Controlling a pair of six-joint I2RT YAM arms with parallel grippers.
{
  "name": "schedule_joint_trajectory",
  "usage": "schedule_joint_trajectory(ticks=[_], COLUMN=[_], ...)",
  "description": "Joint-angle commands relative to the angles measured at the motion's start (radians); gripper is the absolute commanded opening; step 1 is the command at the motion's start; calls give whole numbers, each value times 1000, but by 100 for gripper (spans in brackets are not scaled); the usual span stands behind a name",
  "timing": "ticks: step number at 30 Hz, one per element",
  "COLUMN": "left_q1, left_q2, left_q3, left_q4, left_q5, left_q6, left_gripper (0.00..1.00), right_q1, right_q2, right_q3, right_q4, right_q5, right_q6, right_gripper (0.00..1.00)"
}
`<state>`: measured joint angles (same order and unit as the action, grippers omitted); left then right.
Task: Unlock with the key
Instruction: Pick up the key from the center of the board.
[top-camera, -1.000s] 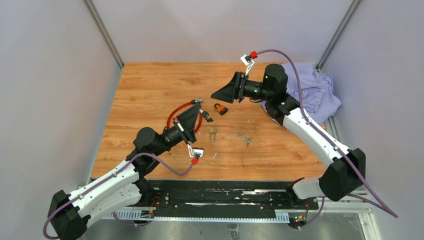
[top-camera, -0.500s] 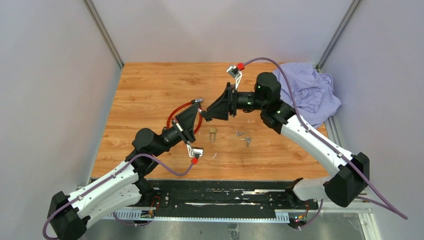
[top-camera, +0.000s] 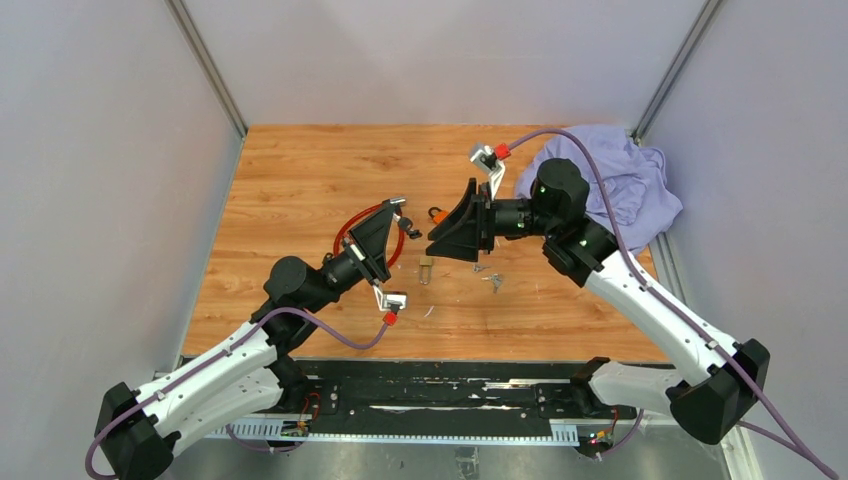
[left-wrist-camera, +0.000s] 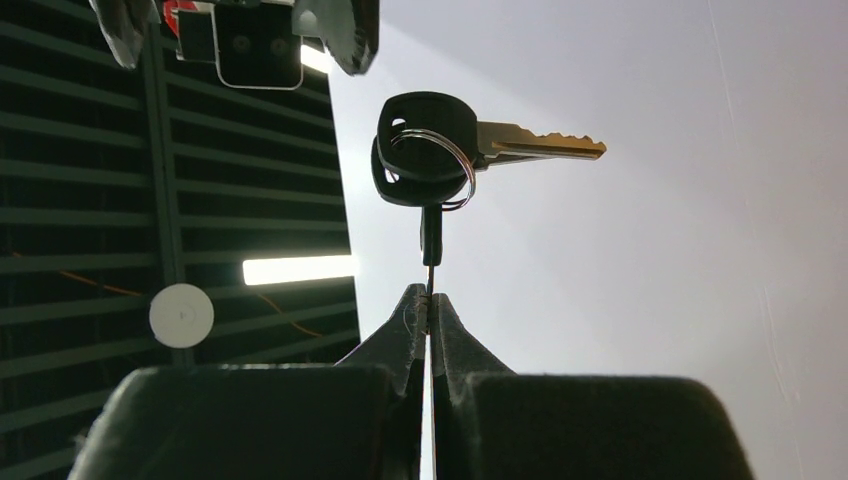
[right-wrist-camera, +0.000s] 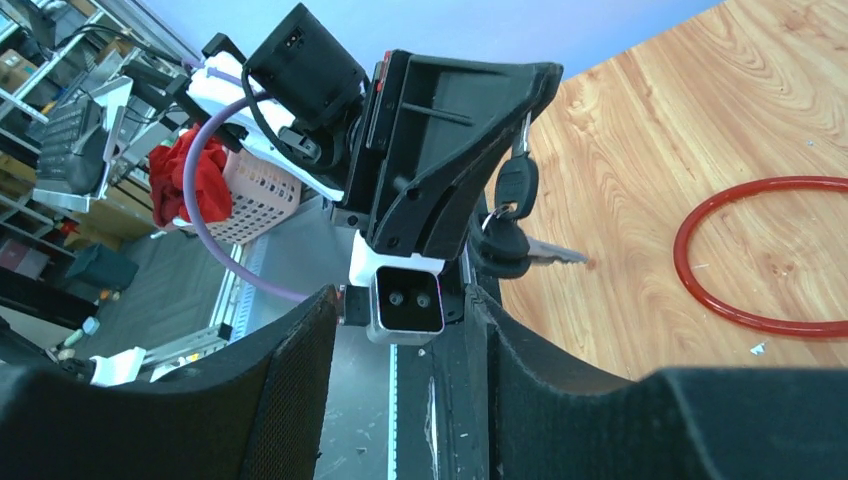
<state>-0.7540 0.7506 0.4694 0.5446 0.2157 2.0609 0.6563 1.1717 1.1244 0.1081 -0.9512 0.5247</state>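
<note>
My left gripper (top-camera: 396, 228) is shut on the blade of one key of a bunch of black-headed keys (top-camera: 411, 233), held above the table. In the left wrist view the bunch (left-wrist-camera: 425, 150) stands above the pinched fingertips (left-wrist-camera: 430, 295), with a second key's blade sticking out to the right. My right gripper (top-camera: 436, 236) is open and empty, facing the left gripper close by. In the right wrist view its jaws (right-wrist-camera: 400, 300) frame the left gripper (right-wrist-camera: 440, 130) and the keys (right-wrist-camera: 510, 225). An orange padlock (top-camera: 438, 212) is mostly hidden behind the right gripper. A brass padlock (top-camera: 426, 267) lies below it.
A red cable loop (top-camera: 345, 228) lies on the wooden table (top-camera: 290, 170) under the left gripper; it also shows in the right wrist view (right-wrist-camera: 760, 250). Small loose keys (top-camera: 487, 274) lie right of the brass padlock. A purple cloth (top-camera: 625, 185) is bunched at the back right.
My right arm has swung from the back of the table forward and down toward the left gripper, now covering most of the orange padlock. The left gripper has barely moved, still holding the keys.
</note>
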Motion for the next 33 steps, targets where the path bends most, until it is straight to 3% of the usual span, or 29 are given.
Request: schedule_joint_trajectory(ticks=[1,5,12,23,27,33], left_q1=[6,7,7,6,7,7], left_q2=[-4,-7,-7,-2,-4,-5], left_q3=[35,32,28,19,19,20], left_q4=[68,69,71,93,94,97], left_q5=[-29,-8,10,6,10,4], left_q6=[237,240,248,239,242,242], left_gripper=[0,0,0,0,0,0], right_q1=[17,17,28,40,40,40], right_q2=[-18,28,192,212,231,264], right_q3=[50,148,275,176,167,176], right_q4=[-113,-158,-113,45,109,109], right_q5=[12,136,79,40,15,-24], right_q6=[-112,-153,-95,31,91,120], right_gripper=[50,53,52,44,36,31])
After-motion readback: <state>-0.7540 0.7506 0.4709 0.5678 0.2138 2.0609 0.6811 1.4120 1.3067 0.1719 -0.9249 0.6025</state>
